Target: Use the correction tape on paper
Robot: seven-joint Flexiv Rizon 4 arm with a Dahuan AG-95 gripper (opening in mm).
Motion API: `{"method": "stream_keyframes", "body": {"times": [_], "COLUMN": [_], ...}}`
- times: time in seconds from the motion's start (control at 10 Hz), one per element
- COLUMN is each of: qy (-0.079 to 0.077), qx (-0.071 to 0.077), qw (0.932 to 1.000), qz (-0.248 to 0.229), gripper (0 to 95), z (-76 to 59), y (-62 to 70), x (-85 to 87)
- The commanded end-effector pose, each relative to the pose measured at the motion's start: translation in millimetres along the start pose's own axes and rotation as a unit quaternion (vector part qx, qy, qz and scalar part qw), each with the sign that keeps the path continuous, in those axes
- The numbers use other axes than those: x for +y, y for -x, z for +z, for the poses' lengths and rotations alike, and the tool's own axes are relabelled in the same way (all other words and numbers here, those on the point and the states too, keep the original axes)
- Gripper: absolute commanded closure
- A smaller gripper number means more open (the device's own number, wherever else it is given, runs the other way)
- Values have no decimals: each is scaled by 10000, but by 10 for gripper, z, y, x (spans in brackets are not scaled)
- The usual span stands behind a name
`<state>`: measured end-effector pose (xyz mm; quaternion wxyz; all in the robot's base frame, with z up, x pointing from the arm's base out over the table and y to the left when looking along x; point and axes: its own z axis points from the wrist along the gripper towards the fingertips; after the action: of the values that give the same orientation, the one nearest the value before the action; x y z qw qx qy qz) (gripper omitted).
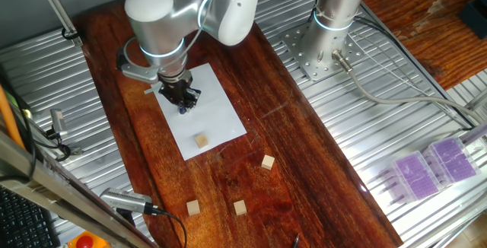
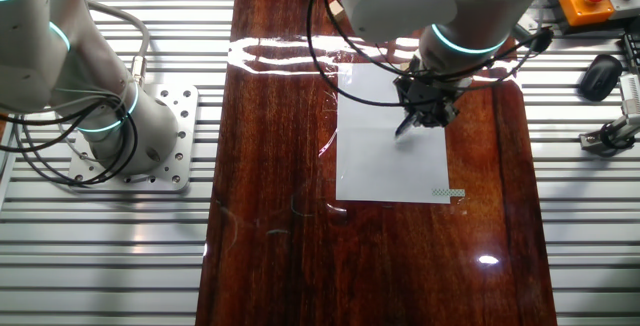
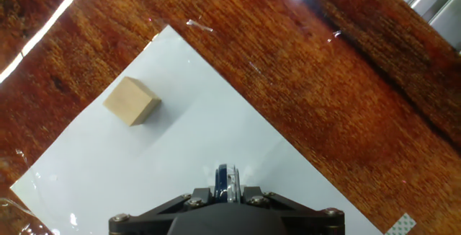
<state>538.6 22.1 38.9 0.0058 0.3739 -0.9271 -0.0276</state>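
The white paper point(image 1: 205, 115) lies on the dark wooden board; it also shows in the other fixed view point(image 2: 385, 136) and fills the lower left of the hand view point(image 3: 166, 141). My gripper point(image 1: 185, 100) hangs over the sheet's middle, also seen in the other fixed view point(image 2: 415, 118). It is shut on the correction tape point(image 3: 227, 184), whose dark blue edge sticks out between the jaws in the hand view, tip down at the paper. Whether the tip touches the sheet I cannot tell.
A tan wooden cube point(image 1: 201, 141) sits on the paper's near part, seen in the hand view point(image 3: 132, 100) too. Further cubes lie on the board point(image 1: 267, 162) point(image 1: 240, 207) point(image 1: 193, 208). A second arm's base point(image 1: 329, 27) stands at the board's side.
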Motion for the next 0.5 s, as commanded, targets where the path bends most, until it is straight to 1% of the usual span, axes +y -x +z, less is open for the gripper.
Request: {"method": "stream_keyframes", "body": {"times": [0.1,0.3,0.4,0.5], "qy": [20,66,110,139], "qx": [51,68,56,87], "qw": [10000,9999,9999,9998], "qz": [20,86,102,151], "gripper": [950,950,950,950], "z": [-24,-79,-104,-105], "y": [-12,-5,37,85], "x": [10,13,-19,-36]}}
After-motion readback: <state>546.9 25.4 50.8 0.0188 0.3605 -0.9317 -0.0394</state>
